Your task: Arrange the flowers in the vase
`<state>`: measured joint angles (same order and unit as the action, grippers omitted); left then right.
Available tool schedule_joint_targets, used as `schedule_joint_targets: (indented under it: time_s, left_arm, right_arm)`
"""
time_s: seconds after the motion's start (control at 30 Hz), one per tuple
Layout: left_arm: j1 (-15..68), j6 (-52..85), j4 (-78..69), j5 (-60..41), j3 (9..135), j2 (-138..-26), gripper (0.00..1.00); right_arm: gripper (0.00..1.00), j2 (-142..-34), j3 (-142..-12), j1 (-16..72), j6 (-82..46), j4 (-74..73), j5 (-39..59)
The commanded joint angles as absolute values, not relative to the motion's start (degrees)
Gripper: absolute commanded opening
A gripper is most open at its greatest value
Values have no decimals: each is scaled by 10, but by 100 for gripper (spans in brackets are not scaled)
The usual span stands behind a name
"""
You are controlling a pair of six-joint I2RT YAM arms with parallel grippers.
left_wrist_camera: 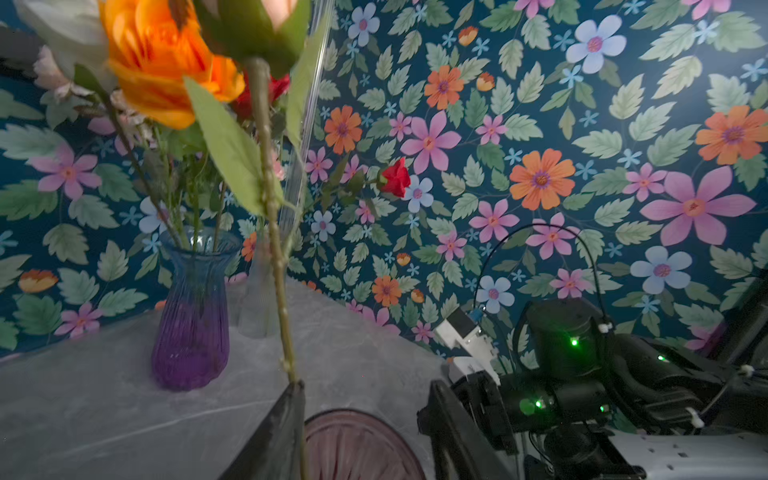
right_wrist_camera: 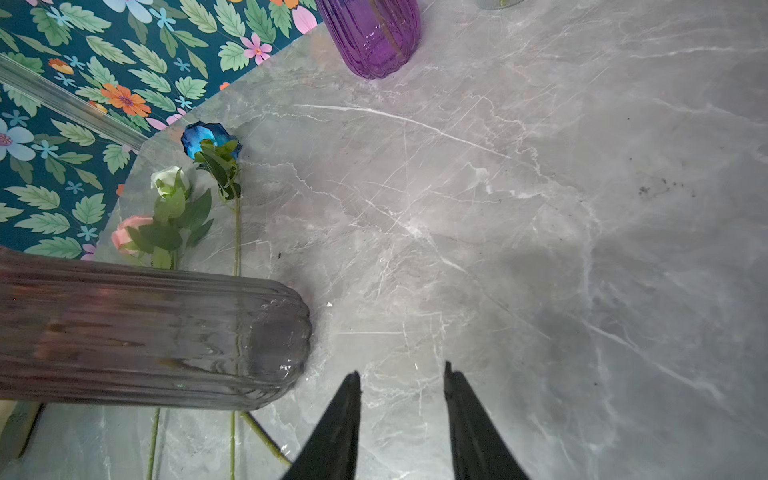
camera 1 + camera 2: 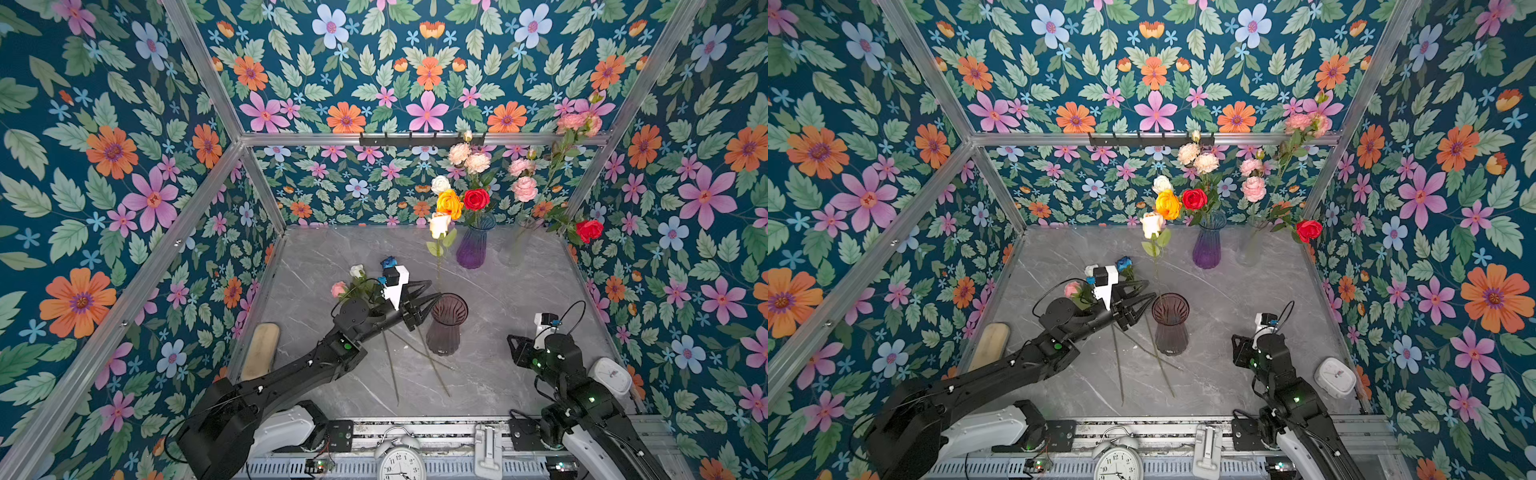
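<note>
Arm on left (image 3: 324, 357) outstretched, fingers (image 3: 430, 298) parted beside smoky vase (image 3: 446, 332).

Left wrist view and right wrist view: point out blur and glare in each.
Left wrist view: the near orange rose is blurred, the wallpaper sharp. Right wrist view: the dark vase looks stretched, with small glints at its base.

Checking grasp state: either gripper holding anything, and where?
Nothing gripped. Left gripper open; cream rose only touches one finger, partway up its stem, by the smoky vase. Right gripper empty.

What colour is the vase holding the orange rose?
Purple vase fading to blue at the neck; clearest in the left wrist view.
</note>
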<state>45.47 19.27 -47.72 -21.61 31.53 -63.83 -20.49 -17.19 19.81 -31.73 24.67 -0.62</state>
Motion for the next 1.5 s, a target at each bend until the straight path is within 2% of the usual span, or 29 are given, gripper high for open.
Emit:
schedule_joint_targets:
  time_s: [0.0, 0.1, 0.23, 0.4, 0.57, 0.93, 1.23, 1.47]
  left_arm:
    - [455, 185, -366, -156, 303, -596, 54]
    - [455, 179, -224, -75, 316, -561, 55]
    - [451, 197, -114, 31, 319, -533, 53]
    - [432, 214, -41, 55, 330, -532, 53]
    - [391, 228, -15, 46, 330, -558, 52]
    - [318, 251, 5, -47, 347, -666, 51]
    - [285, 229, 11, -53, 353, -750, 50]
    - [272, 217, 27, -33, 371, -808, 43]
  right_arm:
    - [37, -206, -172, 199, -316, 249, -8]
    - [37, -207, -173, 199, -316, 248, -9]
    - [37, -207, -173, 199, -316, 249, -9]
    - [37, -206, -173, 199, -315, 250, -9]
    - [37, -204, -173, 199, -316, 250, -9]
    - [37, -200, -172, 199, -316, 251, -8]
    - [37, -186, -168, 199, -314, 253, -4]
    - [37, -187, -169, 199, -315, 253, -4]
